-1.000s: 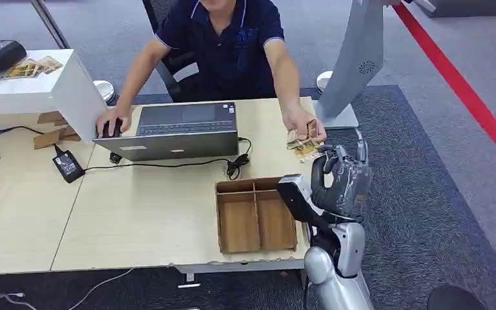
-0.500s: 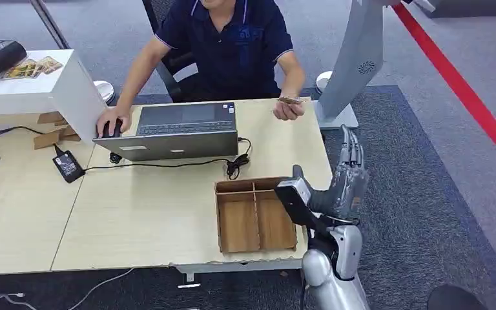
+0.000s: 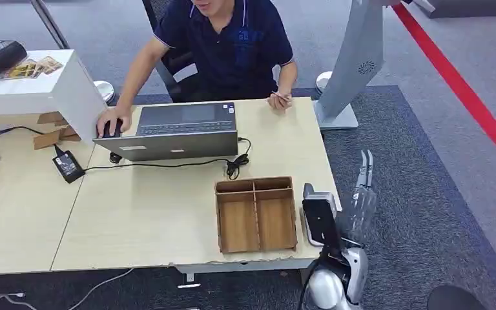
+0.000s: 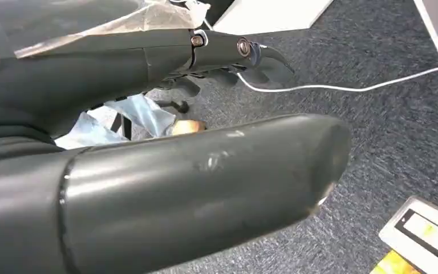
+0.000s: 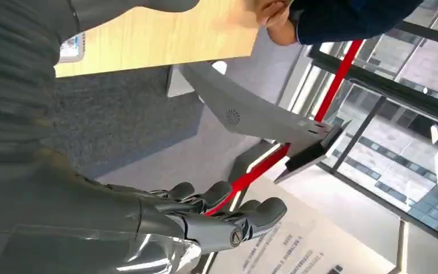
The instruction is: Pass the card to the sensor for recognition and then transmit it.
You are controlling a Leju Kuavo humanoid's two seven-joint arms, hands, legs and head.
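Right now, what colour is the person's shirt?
Dark navy shirt, clearest in the head view.

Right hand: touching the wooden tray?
Apart. Head view shows the right hand past the table's edge, over carpet, with bare tabletop between it and the wooden tray.

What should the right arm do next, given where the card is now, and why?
Probably lower the right hand to rest. The person's hand holds the card at the far table edge, and the robot's fingers are extended with nothing in them, beside the table, so the handover looks done.
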